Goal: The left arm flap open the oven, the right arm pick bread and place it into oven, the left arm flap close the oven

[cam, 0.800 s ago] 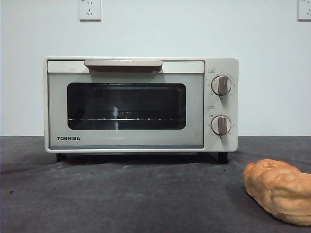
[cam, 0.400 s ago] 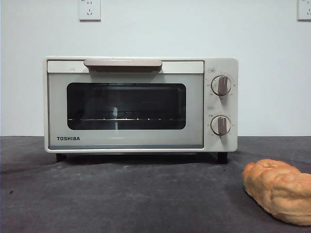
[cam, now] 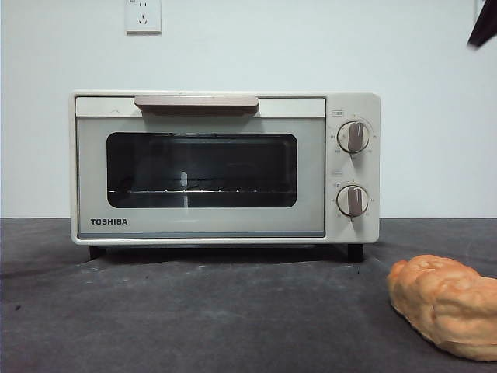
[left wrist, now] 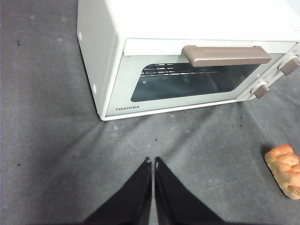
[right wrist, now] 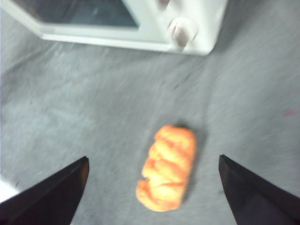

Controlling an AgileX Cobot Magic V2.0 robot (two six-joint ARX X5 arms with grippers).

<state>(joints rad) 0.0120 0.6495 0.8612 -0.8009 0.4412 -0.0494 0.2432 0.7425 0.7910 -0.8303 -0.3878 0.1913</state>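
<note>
1. The bread (right wrist: 167,168), a knobbly golden-orange bun, lies on the table in the wide gap between the right gripper (right wrist: 153,180)'s two jaws, touching neither one; the wrist picture is blurred, but the bun looks to be well below the jaws rather than at their level.
2. In the front view the bread (cam: 444,306) sits on the cloth at the near right, in front of and to the right of the oven (cam: 225,167), well apart from it.
3. The oven is a cream-white TOSHIBA toaster oven; its dark glass door (cam: 201,171) is shut, the beige bar handle (cam: 196,102) runs along the door's top, and two round knobs (cam: 354,137) sit one above the other on its right panel. A wire rack (cam: 194,189) shows through the glass.
4. The left gripper (left wrist: 153,164) hangs over bare cloth in front of the oven's door, apart from it and well away from the bread.
5. The table (cam: 194,318) is covered by a dark grey, slightly creased cloth. Behind it is a plain white wall with a socket plate (cam: 143,15) above the oven.
6. The right gripper's jaws are spread wide and hold nothing. In the front view a dark tip shows at the top right corner (cam: 485,25).
7. The left gripper's jaws are pressed together with only a hairline slit between them, empty.
</note>
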